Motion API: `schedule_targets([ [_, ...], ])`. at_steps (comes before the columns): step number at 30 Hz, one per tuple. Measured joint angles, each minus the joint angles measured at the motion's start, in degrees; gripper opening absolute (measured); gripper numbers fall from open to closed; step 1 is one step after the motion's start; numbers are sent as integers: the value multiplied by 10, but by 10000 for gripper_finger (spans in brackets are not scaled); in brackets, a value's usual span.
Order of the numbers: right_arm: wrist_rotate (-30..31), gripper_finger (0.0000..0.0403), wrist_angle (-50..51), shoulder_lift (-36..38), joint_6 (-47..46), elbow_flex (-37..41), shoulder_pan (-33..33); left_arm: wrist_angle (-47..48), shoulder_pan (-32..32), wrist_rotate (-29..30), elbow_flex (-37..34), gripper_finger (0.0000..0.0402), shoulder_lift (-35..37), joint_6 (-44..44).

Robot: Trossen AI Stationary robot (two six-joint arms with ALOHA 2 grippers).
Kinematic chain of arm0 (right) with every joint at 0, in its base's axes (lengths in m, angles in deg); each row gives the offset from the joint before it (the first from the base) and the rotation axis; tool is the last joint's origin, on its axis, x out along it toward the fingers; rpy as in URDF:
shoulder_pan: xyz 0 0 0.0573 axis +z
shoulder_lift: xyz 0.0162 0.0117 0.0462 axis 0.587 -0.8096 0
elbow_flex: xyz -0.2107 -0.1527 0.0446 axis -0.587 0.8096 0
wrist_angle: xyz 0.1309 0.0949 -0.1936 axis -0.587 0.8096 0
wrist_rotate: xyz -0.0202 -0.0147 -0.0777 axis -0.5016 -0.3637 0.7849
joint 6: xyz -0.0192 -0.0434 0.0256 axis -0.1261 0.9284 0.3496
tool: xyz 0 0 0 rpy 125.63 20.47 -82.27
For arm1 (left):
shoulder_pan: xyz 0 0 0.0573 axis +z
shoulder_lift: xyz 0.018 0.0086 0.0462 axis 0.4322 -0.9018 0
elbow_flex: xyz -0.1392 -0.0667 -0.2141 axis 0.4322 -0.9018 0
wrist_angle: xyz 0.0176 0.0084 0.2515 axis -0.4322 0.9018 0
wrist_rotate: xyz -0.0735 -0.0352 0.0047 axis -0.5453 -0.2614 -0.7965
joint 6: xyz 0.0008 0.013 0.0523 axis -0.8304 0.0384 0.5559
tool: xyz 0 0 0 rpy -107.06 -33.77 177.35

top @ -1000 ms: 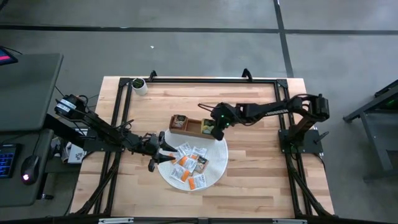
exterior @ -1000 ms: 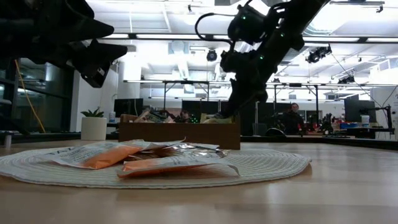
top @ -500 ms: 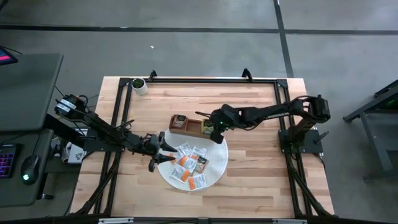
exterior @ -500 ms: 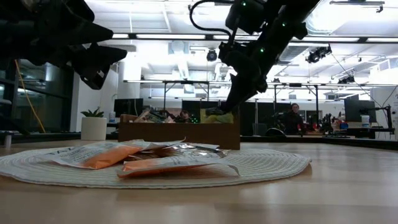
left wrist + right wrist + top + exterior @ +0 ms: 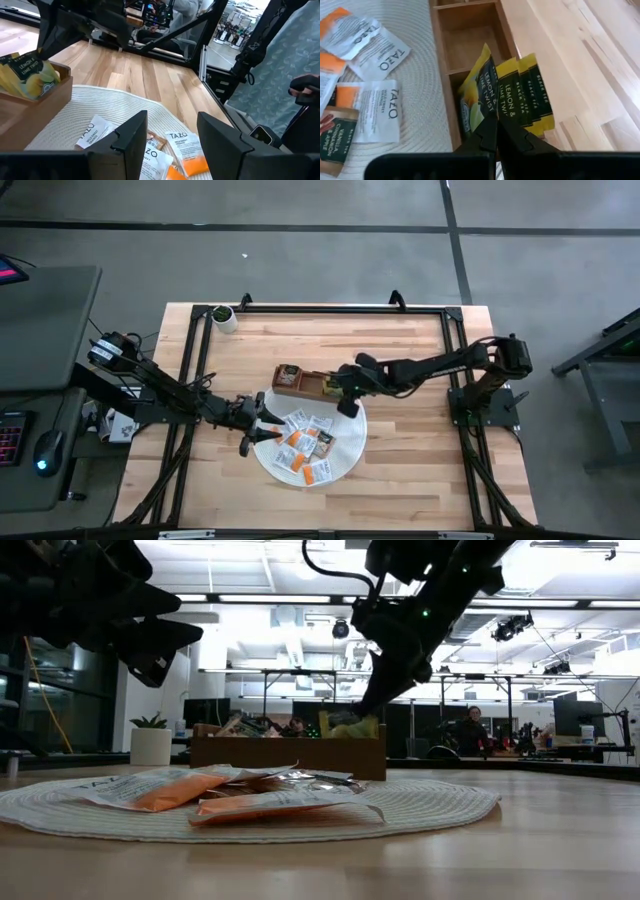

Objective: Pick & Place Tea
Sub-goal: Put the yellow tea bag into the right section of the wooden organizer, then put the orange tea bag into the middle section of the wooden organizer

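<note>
A yellow lemon tea packet [image 5: 479,97] is pinched at its upper edge in the right tool [image 5: 496,137], whose fingers are closed on it. The packet hangs tilted over the end compartment of the brown wooden tray [image 5: 441,65], where more yellow lemon packets [image 5: 530,92] already stand on edge just beside it; the middle compartment of the tray shows bare wood. In the low view the held packet [image 5: 352,726] sits at the tray's top rim [image 5: 290,752], under the right tool [image 5: 375,700].

In the high view the tray [image 5: 300,382] lies near the middle of the table [image 5: 420,470], with the right tool [image 5: 345,390] at its 3 o'clock end. Touching the tray at 6 o'clock is the round white woven mat [image 5: 350,442], which carries the rest of the tea: a loose spread of white, orange and green packets [image 5: 305,445], some overlapping.

The left tool [image 5: 262,425] hovers over the mat's 9 o'clock edge. Its fingers [image 5: 131,137] stand wide apart and hold nothing; white and orange packets [image 5: 180,145] lie on the mat below them.

A small white pot with a green plant [image 5: 224,317] stands at the table's 11 o'clock corner, well apart from the mat.
</note>
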Motion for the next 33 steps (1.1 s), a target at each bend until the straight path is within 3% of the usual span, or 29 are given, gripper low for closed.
schedule_targets([
  [11,-41,16,8,0,-49,2,-1,2,0,4,0,172,0,1],
  [15,-55,53,3,0,-52,2,-2,12,0,5,0,172,0,0],
  [25,-78,189,-21,0,-58,-13,-5,19,0,2,0,172,0,-6],
  [33,-75,224,-16,23,-46,-61,-21,90,0,-21,1,172,0,-61],
])
